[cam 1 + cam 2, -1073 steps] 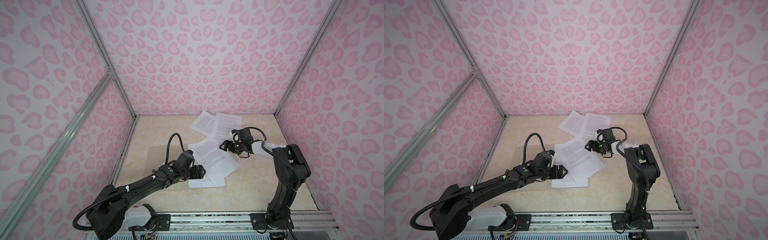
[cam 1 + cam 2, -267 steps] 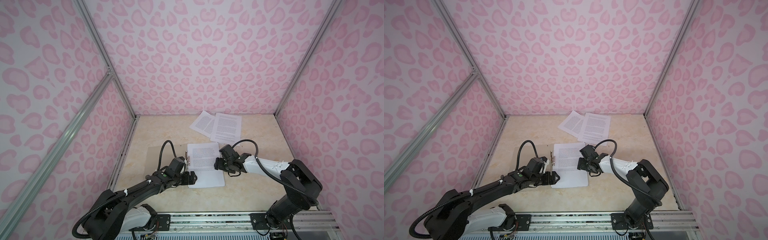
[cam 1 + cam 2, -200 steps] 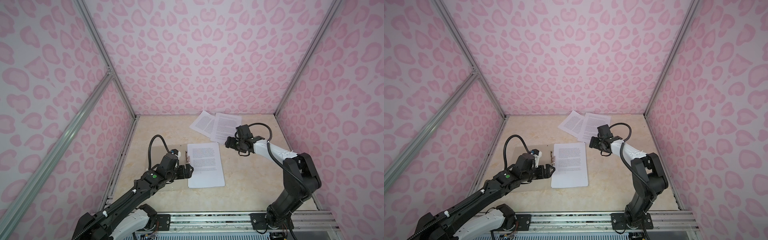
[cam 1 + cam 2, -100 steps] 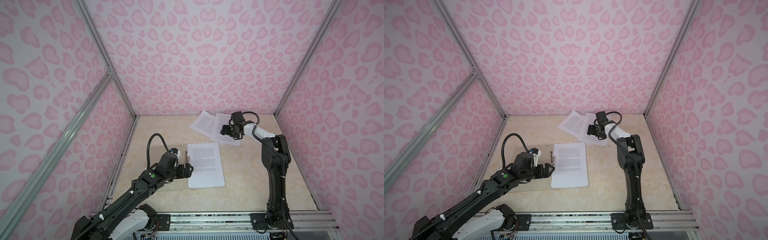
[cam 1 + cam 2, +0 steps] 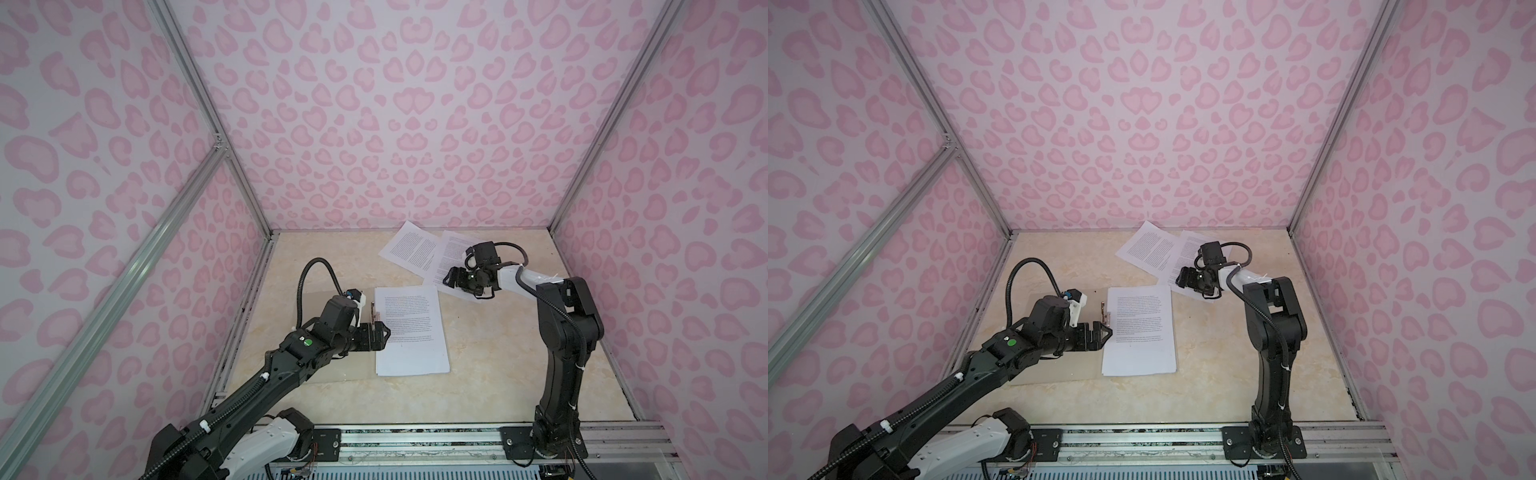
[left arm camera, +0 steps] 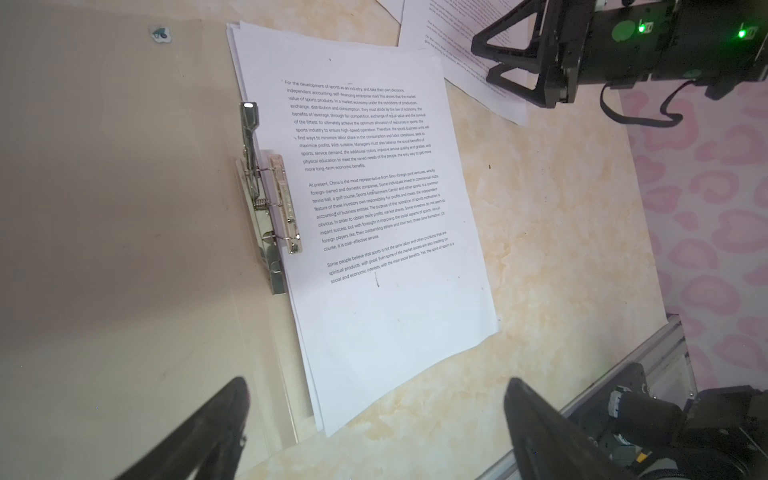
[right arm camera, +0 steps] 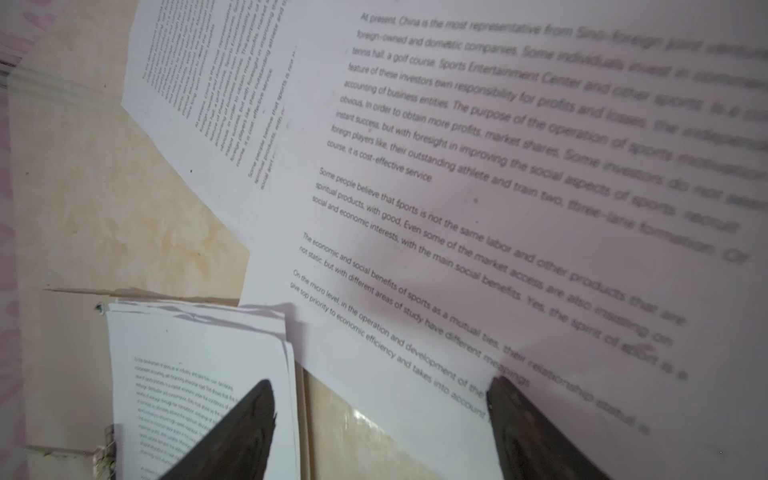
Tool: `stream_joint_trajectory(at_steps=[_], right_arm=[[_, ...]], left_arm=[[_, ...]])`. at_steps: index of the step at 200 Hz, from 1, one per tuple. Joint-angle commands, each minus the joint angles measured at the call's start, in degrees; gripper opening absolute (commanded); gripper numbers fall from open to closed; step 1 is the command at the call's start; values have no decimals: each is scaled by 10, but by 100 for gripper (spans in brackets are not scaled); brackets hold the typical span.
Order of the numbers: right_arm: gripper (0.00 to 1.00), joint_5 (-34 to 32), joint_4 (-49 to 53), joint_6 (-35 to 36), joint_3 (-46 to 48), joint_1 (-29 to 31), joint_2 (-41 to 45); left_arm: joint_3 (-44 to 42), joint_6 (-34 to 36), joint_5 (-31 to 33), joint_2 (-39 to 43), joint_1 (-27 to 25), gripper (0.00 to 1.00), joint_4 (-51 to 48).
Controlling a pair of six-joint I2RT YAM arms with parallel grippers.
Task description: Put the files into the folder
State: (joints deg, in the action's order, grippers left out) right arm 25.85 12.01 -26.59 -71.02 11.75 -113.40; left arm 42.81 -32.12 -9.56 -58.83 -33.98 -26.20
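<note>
The left gripper has its jaws spread wide with nothing between them, well above the left edge of the stack of files. The stack lies flat on the right side of the folder, its edge at the metal clip.

Farther back, the right gripper has its jaws spread and empty over the near corner of a loose sheet on the tabletop. Contact cannot be told.

Beyond it, a second loose sheet lies partly under the first, near the back wall.
</note>
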Motion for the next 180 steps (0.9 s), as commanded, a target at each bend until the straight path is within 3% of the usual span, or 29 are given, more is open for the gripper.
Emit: stream_joint_trajectory(at_steps=[1, 55, 99, 118, 129, 147, 166, 180], right_arm=[[83, 29, 0, -47, 108, -29, 58], [82, 107, -76, -89, 366, -118, 231], [82, 121, -28, -106, 490, -150, 401], [84, 103, 50, -82, 484, -163, 487], [86, 55, 107, -70, 456, -168, 542], [96, -12, 88, -103, 448, -195, 600], [96, -32, 12, -137, 441, -238, 582], [96, -47, -38, -145, 413, -245, 517]], left_arm=[[24, 18, -18, -17, -10, 96, 0], [75, 15, -21, -88, -70, 95, 26], [144, 1, -18, -174, -138, 93, 48], [181, -8, -17, -230, -172, 92, 66], [208, -11, -21, -270, -190, 91, 76], [261, -19, -27, -342, -215, 90, 96], [322, -27, -47, -421, -230, 89, 121], [383, -25, -62, -485, -237, 89, 122]])
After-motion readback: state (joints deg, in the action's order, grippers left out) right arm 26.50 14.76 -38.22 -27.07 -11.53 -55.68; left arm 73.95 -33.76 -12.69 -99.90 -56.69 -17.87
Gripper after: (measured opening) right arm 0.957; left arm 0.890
